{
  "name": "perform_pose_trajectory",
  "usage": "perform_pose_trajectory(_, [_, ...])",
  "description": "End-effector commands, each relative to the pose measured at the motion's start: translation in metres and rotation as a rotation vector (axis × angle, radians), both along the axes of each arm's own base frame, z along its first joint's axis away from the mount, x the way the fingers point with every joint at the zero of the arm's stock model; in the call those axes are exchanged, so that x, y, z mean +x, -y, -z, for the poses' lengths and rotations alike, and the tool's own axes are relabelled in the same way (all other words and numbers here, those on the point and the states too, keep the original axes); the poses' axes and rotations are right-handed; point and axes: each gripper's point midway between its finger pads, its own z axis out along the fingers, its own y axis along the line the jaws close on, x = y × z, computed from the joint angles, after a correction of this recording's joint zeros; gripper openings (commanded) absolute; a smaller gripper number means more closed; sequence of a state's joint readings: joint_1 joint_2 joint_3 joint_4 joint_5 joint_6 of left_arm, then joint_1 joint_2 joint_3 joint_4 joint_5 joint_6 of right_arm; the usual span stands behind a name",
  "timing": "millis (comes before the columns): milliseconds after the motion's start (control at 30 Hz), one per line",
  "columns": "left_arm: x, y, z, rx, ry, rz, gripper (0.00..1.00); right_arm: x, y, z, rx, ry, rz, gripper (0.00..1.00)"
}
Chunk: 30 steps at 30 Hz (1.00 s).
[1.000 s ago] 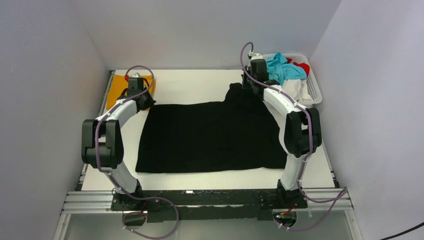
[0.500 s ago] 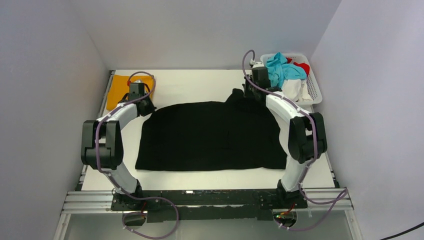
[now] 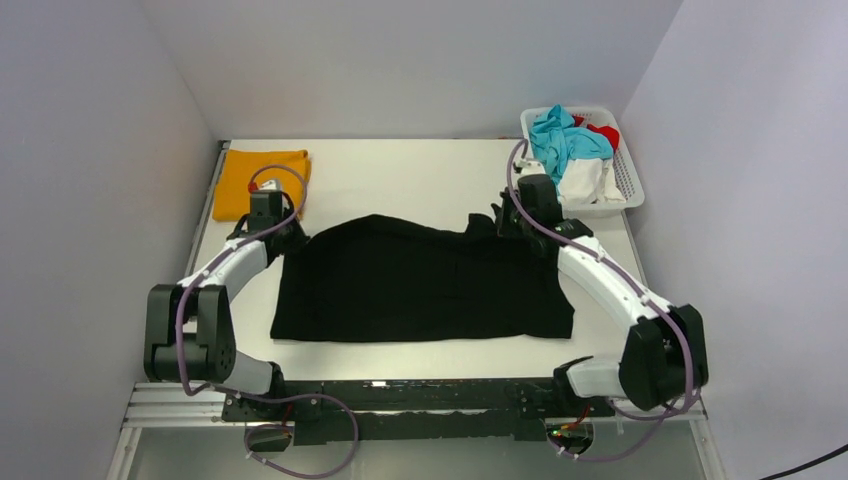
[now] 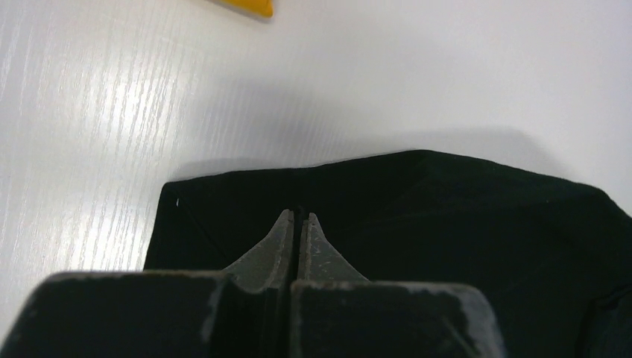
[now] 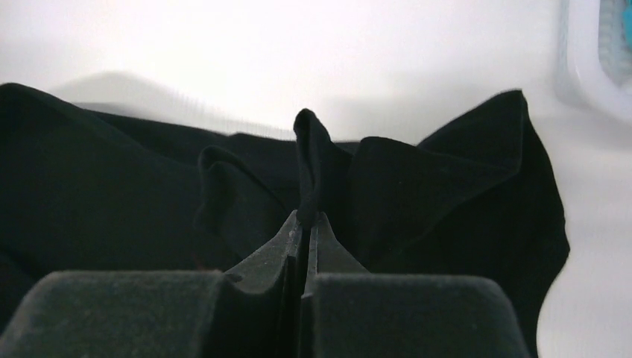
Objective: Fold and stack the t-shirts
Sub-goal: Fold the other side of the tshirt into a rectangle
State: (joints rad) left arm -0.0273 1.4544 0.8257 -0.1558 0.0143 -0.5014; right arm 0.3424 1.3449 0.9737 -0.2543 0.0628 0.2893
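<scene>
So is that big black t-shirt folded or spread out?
In between: the black t-shirt is partway through a fold, while the left gripper and right gripper each pinch its far edge.

One camera sits high up behind the arms (image 3: 240, 262) and looks down on the whole desk (image 3: 400, 170). Each wrist camera sits very close, low over the desk, looking out past its own jaws. All three views share the far edge of the black t-shirt (image 3: 420, 280).
</scene>
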Motion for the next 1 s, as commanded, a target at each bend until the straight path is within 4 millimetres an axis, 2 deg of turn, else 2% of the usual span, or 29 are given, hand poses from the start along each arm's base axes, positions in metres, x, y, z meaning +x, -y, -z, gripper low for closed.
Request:
perform_pose_trajectory(0, [-0.001, 0.006, -0.014, -0.021, 0.077, 0.022, 0.00, -0.028, 0.009, -0.004, 0.007, -0.016, 0.024, 0.00])
perform_pose_trajectory(100, [-0.011, 0.005, -0.010, -0.022, 0.074, 0.018, 0.00, -0.044, 0.017, -0.003, -0.013, -0.034, 0.031, 0.00])
perform_pose_trajectory(200, [-0.024, 0.001, -0.006, -0.002, 0.074, 0.003, 0.00, -0.057, 0.024, 0.007, -0.035, -0.064, 0.038, 0.00])
perform_pose_trajectory(267, [-0.030, -0.002, -0.007, 0.009, 0.090, 0.000, 0.00, -0.064, 0.024, 0.012, -0.031, -0.075, 0.030, 0.00])
perform_pose_trajectory(400, [-0.038, -0.011, 0.002, 0.038, 0.074, -0.047, 0.00, -0.074, 0.024, 0.019, -0.029, -0.090, 0.018, 0.00])
perform_pose_trajectory(600, [-0.037, -0.017, 0.004, 0.055, 0.051, -0.080, 0.00, -0.085, 0.026, 0.042, -0.021, -0.148, 0.027, 0.00])
perform_pose_trajectory(833, [-0.032, -0.019, -0.008, 0.064, 0.048, -0.094, 0.00, -0.100, 0.019, 0.045, 0.026, -0.180, -0.007, 0.00])
perform_pose_trajectory(967, [-0.036, -0.022, -0.004, 0.064, 0.033, -0.117, 0.00, -0.114, 0.016, 0.056, 0.048, -0.246, -0.017, 0.02])
